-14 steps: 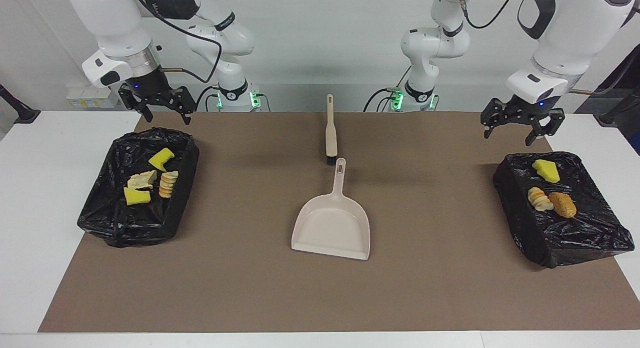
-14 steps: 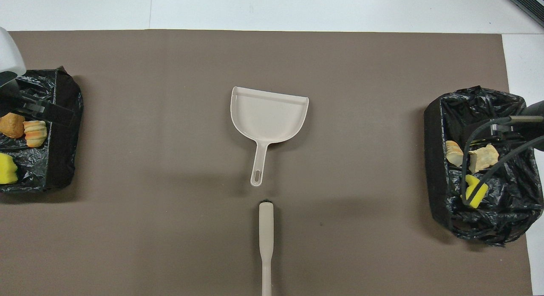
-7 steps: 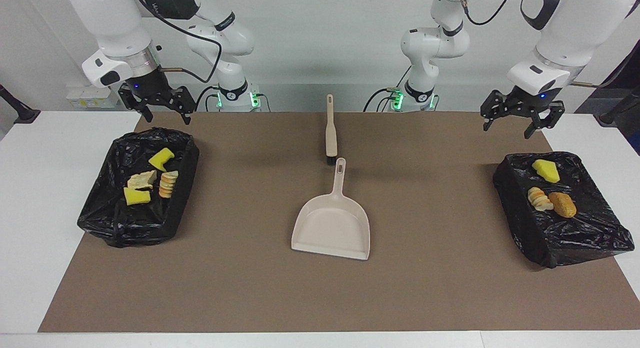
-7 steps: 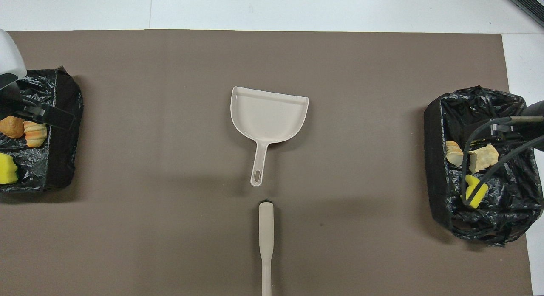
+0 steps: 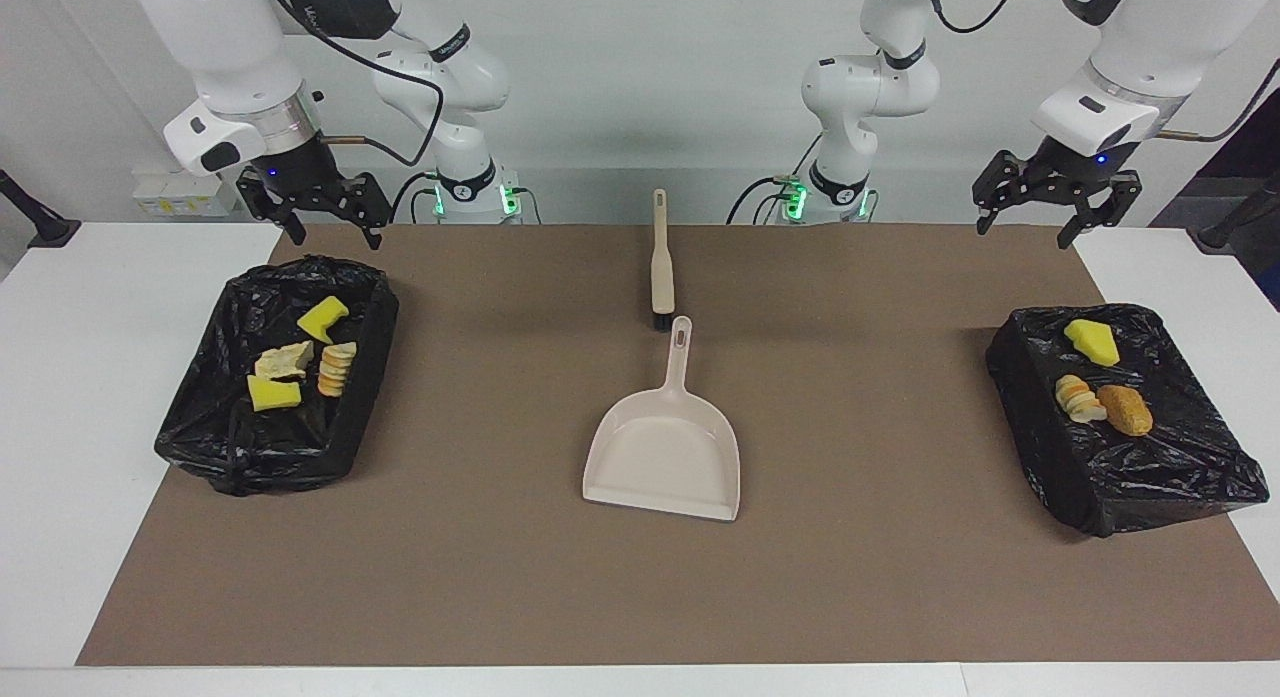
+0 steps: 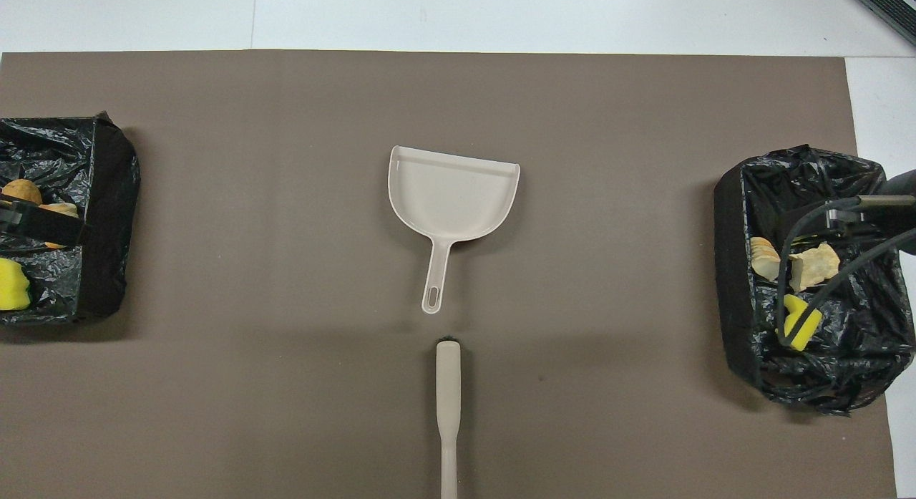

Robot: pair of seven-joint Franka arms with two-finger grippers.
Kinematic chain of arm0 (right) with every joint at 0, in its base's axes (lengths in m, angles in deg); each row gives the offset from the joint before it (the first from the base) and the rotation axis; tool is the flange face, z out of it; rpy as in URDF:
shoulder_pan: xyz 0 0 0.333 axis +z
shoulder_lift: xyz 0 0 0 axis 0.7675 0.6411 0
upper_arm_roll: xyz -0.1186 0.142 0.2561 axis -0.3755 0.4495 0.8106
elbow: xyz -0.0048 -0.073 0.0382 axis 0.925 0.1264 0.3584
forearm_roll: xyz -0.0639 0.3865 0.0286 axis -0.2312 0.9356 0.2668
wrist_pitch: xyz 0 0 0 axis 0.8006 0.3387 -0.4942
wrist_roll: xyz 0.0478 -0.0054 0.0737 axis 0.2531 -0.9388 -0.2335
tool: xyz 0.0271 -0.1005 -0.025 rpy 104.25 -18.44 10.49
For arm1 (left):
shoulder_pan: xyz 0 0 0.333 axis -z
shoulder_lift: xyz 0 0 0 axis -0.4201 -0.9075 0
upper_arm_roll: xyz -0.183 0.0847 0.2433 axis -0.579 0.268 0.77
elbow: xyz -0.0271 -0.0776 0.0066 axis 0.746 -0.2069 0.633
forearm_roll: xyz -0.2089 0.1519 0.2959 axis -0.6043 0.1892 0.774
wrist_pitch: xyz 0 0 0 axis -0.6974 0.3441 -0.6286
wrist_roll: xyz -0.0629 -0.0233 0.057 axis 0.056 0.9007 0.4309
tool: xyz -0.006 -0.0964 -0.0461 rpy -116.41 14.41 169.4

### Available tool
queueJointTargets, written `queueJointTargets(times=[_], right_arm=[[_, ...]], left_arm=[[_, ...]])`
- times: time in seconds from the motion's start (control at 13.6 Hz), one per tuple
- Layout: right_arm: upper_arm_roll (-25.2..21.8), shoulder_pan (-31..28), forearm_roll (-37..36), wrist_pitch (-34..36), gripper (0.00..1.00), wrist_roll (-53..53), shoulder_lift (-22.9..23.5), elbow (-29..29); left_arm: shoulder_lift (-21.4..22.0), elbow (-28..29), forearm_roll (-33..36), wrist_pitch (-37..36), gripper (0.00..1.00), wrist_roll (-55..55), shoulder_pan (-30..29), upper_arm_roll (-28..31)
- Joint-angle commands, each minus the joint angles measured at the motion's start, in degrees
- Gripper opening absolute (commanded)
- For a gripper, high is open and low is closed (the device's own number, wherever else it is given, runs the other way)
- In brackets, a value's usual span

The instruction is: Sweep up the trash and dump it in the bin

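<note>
At the worktop's two ends, on the brown mat (image 5: 480, 577), stand two bins lined with crinkled black plastic, and all the trash lies inside them. The bin at the right arm's end (image 5: 215, 457) holds two bright yellow sponge chunks (image 5: 322, 318), a pale tan crumbly lump (image 5: 283, 360) and a sliced bread-like piece (image 5: 337, 368); the bin at the left arm's end (image 5: 1150, 487) holds one yellow sponge wedge (image 5: 1091, 341), a pale sliced piece (image 5: 1078, 398) and a brown bread roll (image 5: 1125, 409) touching it. The right gripper (image 5: 318, 215) hangs in the air near the bin at its end, fingers spread apart and holding nothing. The left gripper (image 5: 1052, 209) hangs raised near the other bin, well above the trash, fingers likewise apart and empty. At the mat's middle lies a beige plastic dustpan (image 5: 664, 455), its handle pointing toward the robots, and a beige hand brush (image 5: 660, 262) lies in line with it, dark bristle end close to the handle's tip. No writing can be read on any of these things.
</note>
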Motion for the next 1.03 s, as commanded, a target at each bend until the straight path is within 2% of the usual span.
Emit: queueJointTargets(times=[0.0, 0.96], right_arm=[[0.26, -0.62, 0.96, 0.58, 1.00, 0.71, -0.93, 0.66], [0.26, -0.53, 0.96, 0.50, 1.00, 0.80, -0.67, 0.31]], left_arm=[[1.52, 1.65, -1.11, 0.32, 1.00, -0.27, 0.34, 0.84], [1.08, 1.21, -1.11, 0.85, 1.00, -0.97, -0.19, 0.75]])
